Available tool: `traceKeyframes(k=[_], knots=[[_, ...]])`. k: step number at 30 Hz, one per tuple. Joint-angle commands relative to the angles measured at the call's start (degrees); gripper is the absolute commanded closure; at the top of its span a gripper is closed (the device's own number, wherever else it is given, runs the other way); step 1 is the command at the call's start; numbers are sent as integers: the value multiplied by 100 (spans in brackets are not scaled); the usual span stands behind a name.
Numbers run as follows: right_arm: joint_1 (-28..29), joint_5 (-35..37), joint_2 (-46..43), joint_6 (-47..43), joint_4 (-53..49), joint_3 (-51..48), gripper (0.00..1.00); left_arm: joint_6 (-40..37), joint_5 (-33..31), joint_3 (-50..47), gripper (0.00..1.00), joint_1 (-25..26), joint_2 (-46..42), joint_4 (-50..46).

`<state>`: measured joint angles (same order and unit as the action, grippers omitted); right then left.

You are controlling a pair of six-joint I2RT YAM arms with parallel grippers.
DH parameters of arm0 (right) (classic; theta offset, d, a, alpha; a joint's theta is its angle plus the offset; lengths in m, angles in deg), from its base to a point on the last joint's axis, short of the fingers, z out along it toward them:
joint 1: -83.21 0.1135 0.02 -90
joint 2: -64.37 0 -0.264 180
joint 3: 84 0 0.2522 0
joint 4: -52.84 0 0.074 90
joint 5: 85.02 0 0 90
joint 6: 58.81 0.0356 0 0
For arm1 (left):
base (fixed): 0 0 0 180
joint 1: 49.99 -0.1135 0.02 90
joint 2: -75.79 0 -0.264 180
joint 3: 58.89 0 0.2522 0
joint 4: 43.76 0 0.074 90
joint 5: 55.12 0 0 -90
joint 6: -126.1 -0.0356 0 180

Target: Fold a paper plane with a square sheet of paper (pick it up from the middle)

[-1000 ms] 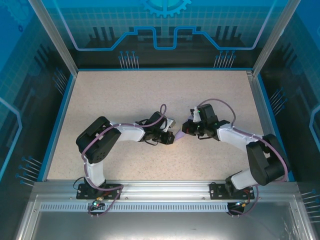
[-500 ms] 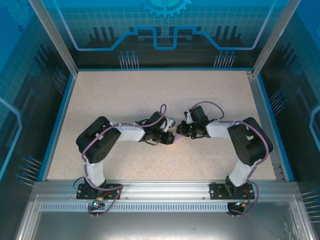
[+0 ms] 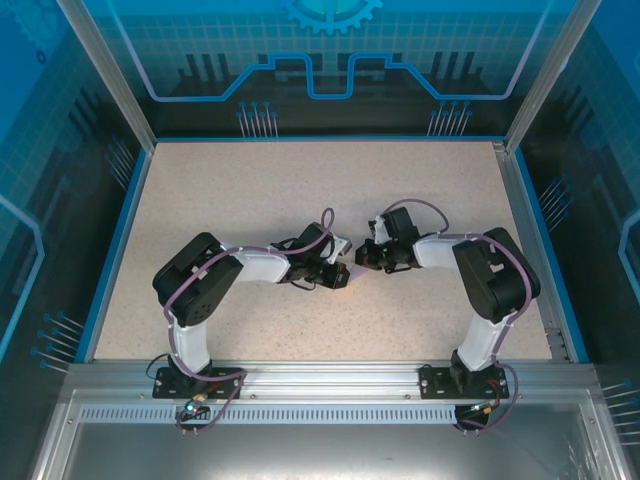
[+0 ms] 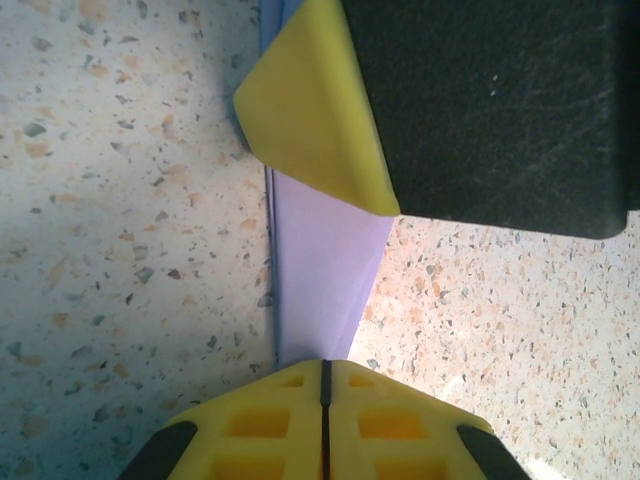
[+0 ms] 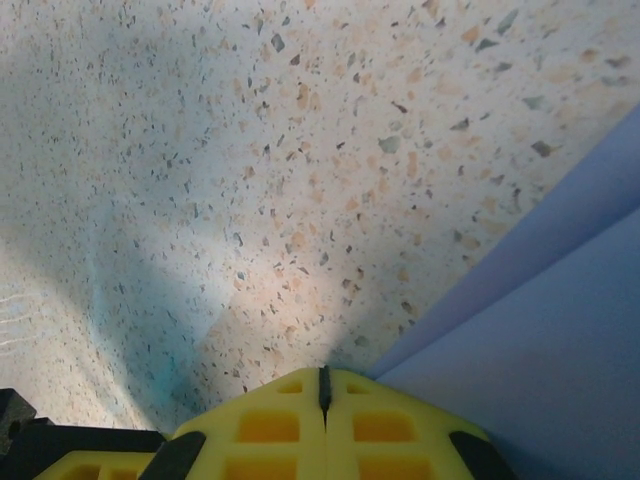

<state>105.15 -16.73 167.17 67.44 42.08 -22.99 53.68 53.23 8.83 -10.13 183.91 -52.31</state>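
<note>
Two black-and-white robot arms reach inward over the one speckled beige table (image 3: 250, 200), and their tips nearly meet at its middle. On the left, the left gripper (image 3: 338, 276) has its yellow ribbed fingers pressed together, with only a thin seam between them. One thin, matte lavender-purple sheet of paper (image 4: 325, 260), folded to a narrow strip, stretches between the two grippers. In the left wrist view it runs from the left fingertips to beneath a yellow pad (image 4: 310, 110) of the other gripper. Whether the left fingers pinch its end cannot be told. From above, the sheet of paper is a small sliver mostly hidden by both wrists. On the right, the right gripper (image 3: 366, 258) is likewise clenched, with the paper just beside its tips and cut off by the frame edge.
</note>
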Motion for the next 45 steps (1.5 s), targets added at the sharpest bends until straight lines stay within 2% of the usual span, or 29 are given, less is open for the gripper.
traceKeyframes(k=[1,13,19,26,45], knots=[[-418,675,287,-271,-198,91,98,-267,-235,-262,92,-31,411,-1000],[-1093,123,758,-126,187,455,98,-425,-244,-359,93,-117,370,-1242],[-1310,171,859,-120,59,670,98,-470,-222,-384,93,-138,357,-1288],[-1368,150,1113,9,-155,1094,98,-528,-202,-403,93,-213,285,-1381],[-1615,-61,1389,569,276,1327,97,-540,-174,-744,94,-421,26,-1463]])
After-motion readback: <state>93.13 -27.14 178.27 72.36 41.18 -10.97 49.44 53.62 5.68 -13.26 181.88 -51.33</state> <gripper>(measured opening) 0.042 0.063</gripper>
